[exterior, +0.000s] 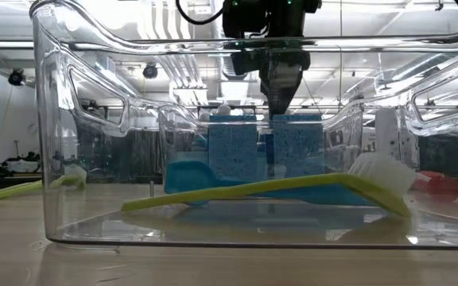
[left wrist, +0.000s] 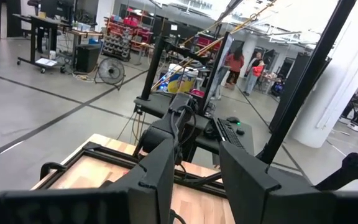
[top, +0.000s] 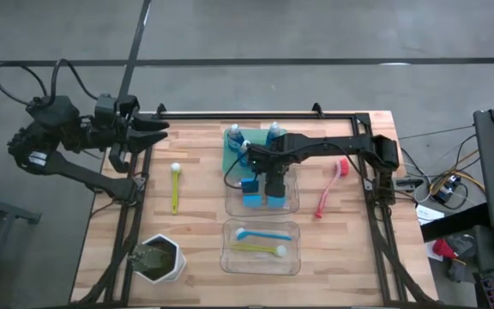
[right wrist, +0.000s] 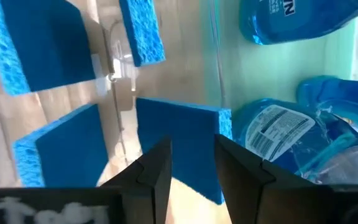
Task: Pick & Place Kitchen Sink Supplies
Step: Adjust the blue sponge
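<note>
My right gripper [top: 268,182] points down into a clear bin [top: 292,206] holding several blue sponges [top: 252,201]. Its fingers stand a little apart [right wrist: 191,165] just over one slanting sponge [right wrist: 179,134]; three more stand upright [exterior: 233,151]. Behind the bin, bottles of blue liquid [right wrist: 278,134] stand on a green tray [top: 230,154]. A yellow-green brush [top: 175,184] lies on the table at the left and a pink-red brush [top: 331,187] at the right. My left gripper [top: 148,133] hangs open, raised off the table's far left corner. My right gripper comes at the slanting sponge [right wrist: 185,124] from above, fingers pointing down, one on each side of its near part. I cannot tell whether the fingertips touch it. The sponge rests in the bin among the others.
A second clear bin [top: 228,257] near the front edge holds a blue brush [top: 260,233] and a yellow-green brush [top: 260,250]. A white pot of greenery [top: 161,257] stands at the front left. Bare wood lies between the left brush and the bins.
</note>
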